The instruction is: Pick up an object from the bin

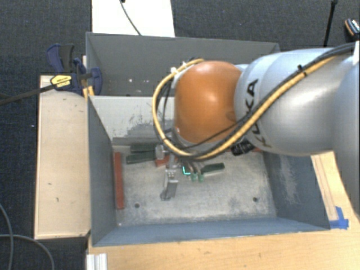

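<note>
Jaws: we cannot tell how they stand. The arm's orange cover [205,100] and its cable loop [159,103] sit over most of the gripper [169,185], and we see nothing clearly held in it. What shows of the gripper is a grey tip low over the floor of the bin [230,204], left of middle.

Nearest things: a small red piece [162,161] just behind the tip, and a flat green strip [207,169] just to its right, lying roughly crosswise. Which one it is over we can't say; the tip looks to be on bare floor between them.

Our pick would be the green strip, since it lies in the open, clear of the walls. We judge it light, stiff and likely plastic. It is thin and flat on metal, so it may slide or slip out of a grip. Take it across the narrow width near its middle, coming right down to the floor.

Around:
- Two dark green bars [140,151] lie further left, near the back slope and close together — a grip there risks catching both.
- A long red stick [118,180] lies along the left wall [101,173], touching or nearly so — no room for a jaw on that side.
- The small red piece is partly under the wrist, so we can't judge its shape.
</note>
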### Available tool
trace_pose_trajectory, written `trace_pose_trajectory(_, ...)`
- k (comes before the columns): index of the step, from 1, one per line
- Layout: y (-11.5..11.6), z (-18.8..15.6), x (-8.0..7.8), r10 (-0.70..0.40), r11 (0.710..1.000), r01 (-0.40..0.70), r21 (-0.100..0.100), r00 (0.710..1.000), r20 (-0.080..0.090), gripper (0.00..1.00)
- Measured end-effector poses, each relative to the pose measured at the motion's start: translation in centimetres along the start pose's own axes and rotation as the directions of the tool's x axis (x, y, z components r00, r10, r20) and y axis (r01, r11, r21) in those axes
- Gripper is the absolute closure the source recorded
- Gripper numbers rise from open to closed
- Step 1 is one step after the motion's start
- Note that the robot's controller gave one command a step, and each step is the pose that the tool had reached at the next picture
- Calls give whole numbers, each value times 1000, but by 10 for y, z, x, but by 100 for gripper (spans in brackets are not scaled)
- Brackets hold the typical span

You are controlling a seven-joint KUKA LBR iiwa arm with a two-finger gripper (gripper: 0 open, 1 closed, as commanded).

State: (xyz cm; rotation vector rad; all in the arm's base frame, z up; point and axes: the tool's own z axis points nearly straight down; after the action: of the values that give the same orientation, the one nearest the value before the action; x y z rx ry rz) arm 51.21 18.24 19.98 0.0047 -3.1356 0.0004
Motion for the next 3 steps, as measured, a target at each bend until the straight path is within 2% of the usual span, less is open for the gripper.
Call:
trace_pose_trajectory(1,-68,-12,-27,16,1000,-16,1,1000,12,0)
trace_pose_trajectory(2,-131,127,-70,8,1000,-8,2,1000,2,0)
trace_pose_trajectory(3,-197,129,-58,164,986,-164,1,986,5,0)
